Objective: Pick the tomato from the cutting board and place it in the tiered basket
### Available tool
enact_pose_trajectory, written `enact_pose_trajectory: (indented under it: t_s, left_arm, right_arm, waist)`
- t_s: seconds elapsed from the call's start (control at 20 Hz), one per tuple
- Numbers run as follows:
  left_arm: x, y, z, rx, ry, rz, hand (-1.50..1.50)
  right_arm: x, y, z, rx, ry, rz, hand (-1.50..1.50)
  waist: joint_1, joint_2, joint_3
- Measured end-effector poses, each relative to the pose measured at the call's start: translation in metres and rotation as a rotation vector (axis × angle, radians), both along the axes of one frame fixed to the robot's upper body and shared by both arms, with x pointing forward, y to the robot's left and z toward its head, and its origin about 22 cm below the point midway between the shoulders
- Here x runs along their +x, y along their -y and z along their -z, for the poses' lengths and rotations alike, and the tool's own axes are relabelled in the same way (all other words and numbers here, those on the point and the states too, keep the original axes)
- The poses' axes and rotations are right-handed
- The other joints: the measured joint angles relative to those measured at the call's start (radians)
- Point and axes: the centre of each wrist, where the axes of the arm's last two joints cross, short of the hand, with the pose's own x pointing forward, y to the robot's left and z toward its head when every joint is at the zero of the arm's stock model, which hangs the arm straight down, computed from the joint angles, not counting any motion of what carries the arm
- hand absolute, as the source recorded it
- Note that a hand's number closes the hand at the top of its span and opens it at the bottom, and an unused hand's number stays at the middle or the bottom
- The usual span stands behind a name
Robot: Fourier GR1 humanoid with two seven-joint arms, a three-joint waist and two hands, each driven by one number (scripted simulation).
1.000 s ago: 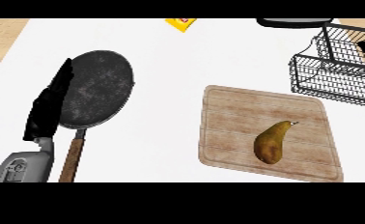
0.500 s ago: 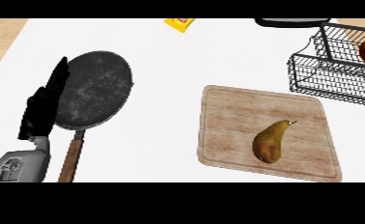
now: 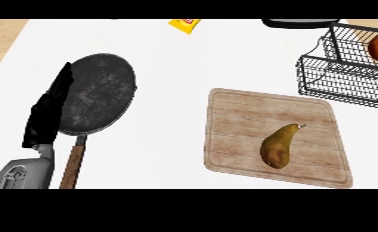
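At the view's right edge, a reddish round thing, apparently the tomato, lies inside the black wire tiered basket, mostly cut off. The wooden cutting board at lower right carries only a brown-yellow pear. My left hand is at the far left, open, its straight fingers pointing up along the left rim of a dark frying pan. It holds nothing. My right hand does not show in this view.
The pan's wooden handle runs down beside my grey left forearm. A yellow packet and a dark rounded object sit at the counter's far edge. Bare white counter lies between pan and board.
My left forearm has sunk slightly toward the lower edge, the hand staying beside the pan. The basket has shifted a little left in the view. The pear and board have not moved.
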Motion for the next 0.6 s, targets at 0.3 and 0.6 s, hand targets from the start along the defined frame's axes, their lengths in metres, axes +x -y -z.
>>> enact_pose_trajectory:
  t_s: [0.3,0.6]
  left_arm:
    - [-0.003,-0.001,0.008,0.007,-0.004,-0.010,0.00]
    - [-0.006,0.002,0.001,0.005,-0.003,-0.012,0.00]
  right_arm:
    - [-0.058,0.056,-0.014,0.120,-0.023,0.037,-1.50]
    - [-0.128,0.105,-0.002,0.179,0.012,0.026,-1.50]
  waist:
    - [-0.013,-0.002,0.000]
    - [-0.015,-0.002,0.001]
